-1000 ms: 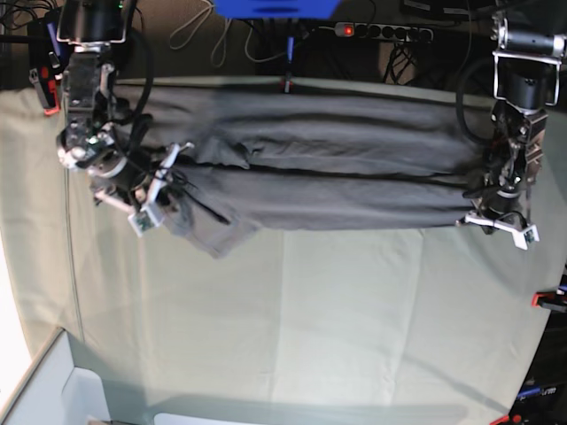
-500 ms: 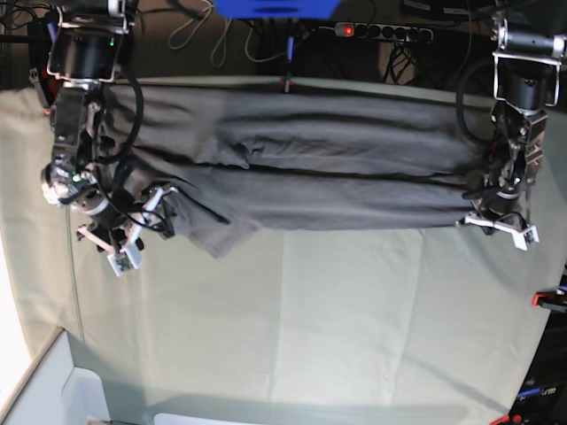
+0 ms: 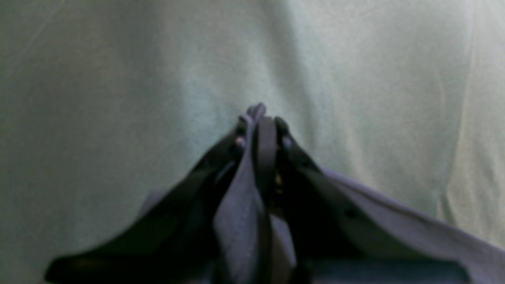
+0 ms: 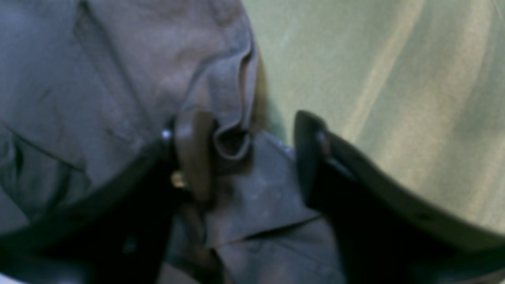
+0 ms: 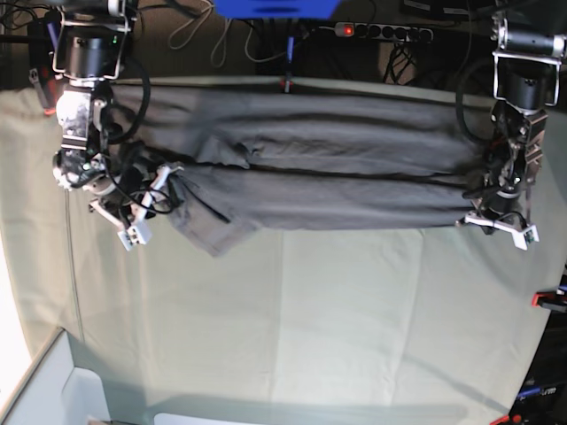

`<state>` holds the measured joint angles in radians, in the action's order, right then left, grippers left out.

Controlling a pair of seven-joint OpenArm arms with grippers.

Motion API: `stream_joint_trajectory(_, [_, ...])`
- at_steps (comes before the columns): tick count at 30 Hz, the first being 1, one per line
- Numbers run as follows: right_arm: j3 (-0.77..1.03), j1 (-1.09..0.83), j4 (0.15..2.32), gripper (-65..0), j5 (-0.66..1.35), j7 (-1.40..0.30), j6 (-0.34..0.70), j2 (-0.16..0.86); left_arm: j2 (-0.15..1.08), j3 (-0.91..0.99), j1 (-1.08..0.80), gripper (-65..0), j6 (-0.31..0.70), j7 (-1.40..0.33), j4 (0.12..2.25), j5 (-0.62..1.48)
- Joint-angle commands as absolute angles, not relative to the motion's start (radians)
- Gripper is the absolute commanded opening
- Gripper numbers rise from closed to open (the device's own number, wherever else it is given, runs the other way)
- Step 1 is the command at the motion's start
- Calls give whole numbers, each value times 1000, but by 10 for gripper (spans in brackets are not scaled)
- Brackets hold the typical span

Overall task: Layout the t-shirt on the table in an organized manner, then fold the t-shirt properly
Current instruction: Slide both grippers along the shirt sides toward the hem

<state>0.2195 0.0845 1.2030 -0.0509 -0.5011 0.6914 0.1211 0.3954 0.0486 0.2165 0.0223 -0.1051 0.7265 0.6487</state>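
Note:
The dark grey t-shirt [image 5: 337, 168] lies stretched sideways across the far part of the table [image 5: 310, 328], gathered into long folds. My left gripper [image 5: 485, 212] is at its right end, shut on a pinch of shirt fabric [image 3: 244, 213] just above the pale cloth [image 3: 118, 79]. My right gripper [image 5: 170, 190] is at the shirt's left end. In the right wrist view that gripper [image 4: 252, 157] is open, its jaws straddling the shirt's edge [image 4: 118, 59]. A small curled fold rests against the left finger [image 4: 193, 154]; the other finger [image 4: 311, 157] is over the table cloth [image 4: 394, 79].
A power strip [image 5: 381, 31] and cables run behind the table's far edge. A red clamp [image 5: 286, 86] sits at the far edge and another [image 5: 549, 299] at the right edge. A white box [image 5: 53, 390] stands at the near left corner.
My right arm swung out to the left off the shirt, then came back to its left edge, with the jaws now apart. The left arm and the shirt's right end stayed still.

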Motion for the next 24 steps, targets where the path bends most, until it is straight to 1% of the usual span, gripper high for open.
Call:
stream_joint_trajectory(1, [222, 97, 1221, -454, -38, -484, 698, 130, 412, 53, 236, -650, 21, -85, 742, 650])
stream_joint_trajectory(5, [222, 102, 1222, -642, -39, -484, 698, 130, 412, 53, 236, -650, 21, -85, 742, 650])
stream_joint_trajectory(8, [228, 104, 1251, -650, -39, -486, 698, 130, 412, 54, 236, -650, 21, -85, 743, 650])
stream_joint_trajectory(13, [229, 99, 1379, -650, -38, -484, 698, 130, 430, 54, 237, -650, 19, -85, 748, 659])
stream_joint_trajectory(19, [229, 122, 1492, -650, -39, -490, 698, 131, 435, 54, 231, -650, 19, -85, 857, 651])
stream_joint_trajectory(24, [249, 177, 1511, -650, -41, -492, 698, 133, 437, 54, 236, -650, 12, -87, 911, 651])
